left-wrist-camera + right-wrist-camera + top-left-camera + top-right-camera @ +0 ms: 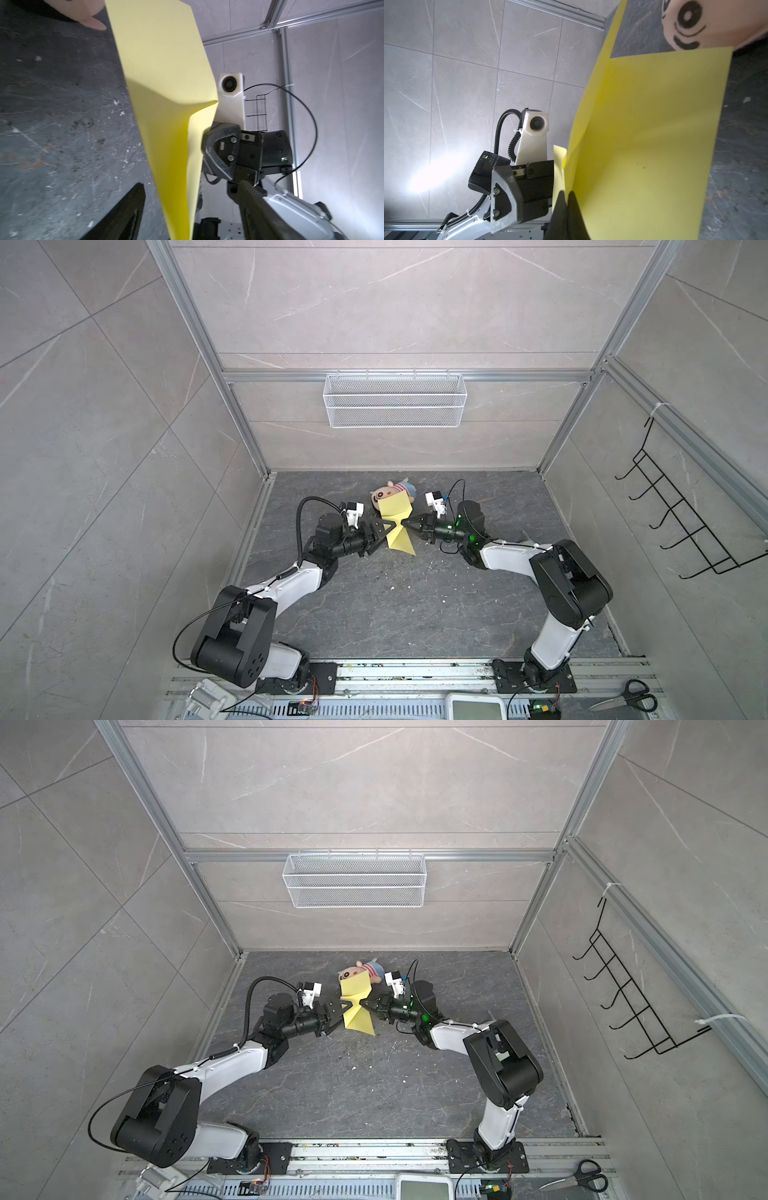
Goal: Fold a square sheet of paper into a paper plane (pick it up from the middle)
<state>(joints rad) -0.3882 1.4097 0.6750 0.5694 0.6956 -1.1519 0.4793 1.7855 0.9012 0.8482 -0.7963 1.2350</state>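
- My right gripper [405, 524] [566, 194] is clamped on the square sheet of paper [394, 506] [643, 135], pinching it at the middle of one side, where it buckles inward.
- My left gripper [384, 536] [187, 207] stands wide, a finger on either side of the sheet's opposite edge, neither one pressing it.
- The sheet is held up over the worktop [374, 614], toward the middle of its back edge, bent into two halves.
- In both top views the far half hides part of the plush doll [390, 490] [358, 970] lying by the back edge.
- I cannot tell whether the near corner touches the worktop.
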